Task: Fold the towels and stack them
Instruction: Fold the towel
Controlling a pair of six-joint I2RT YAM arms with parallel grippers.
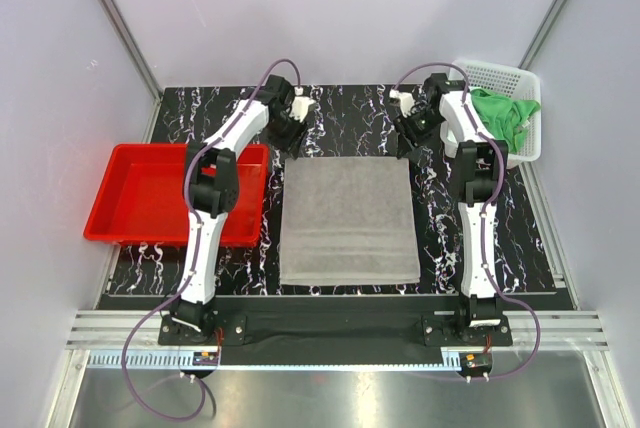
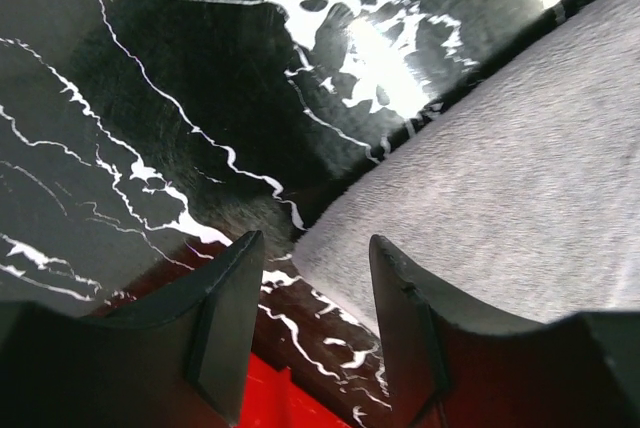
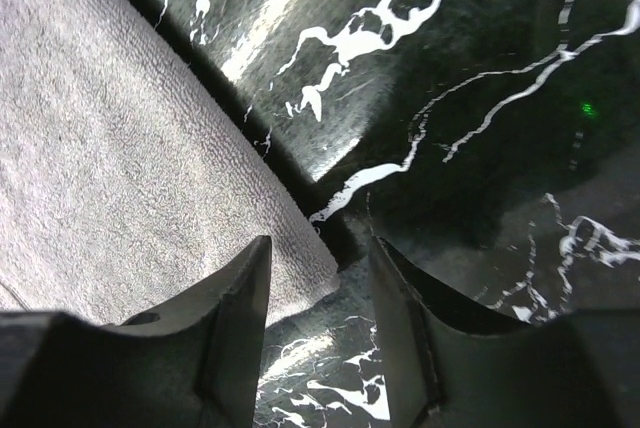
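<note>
A large grey towel [image 1: 348, 220] lies flat in the middle of the black marbled table. My left gripper [image 1: 290, 138] hovers open at its far left corner; in the left wrist view that corner of the grey towel [image 2: 500, 188] pokes into the gap of the left gripper [image 2: 315, 283], untouched. My right gripper [image 1: 408, 138] stands open at the far right corner, and in the right wrist view the grey towel [image 3: 120, 168] ends between the tips of the right gripper [image 3: 320, 293]. A bright green towel [image 1: 505, 116] lies crumpled in the basket.
A white perforated basket [image 1: 500, 76] stands at the back right of the table. A red tray [image 1: 150, 193] sits at the left, partly under the left arm, and its edge [image 2: 265, 398] shows low in the left wrist view.
</note>
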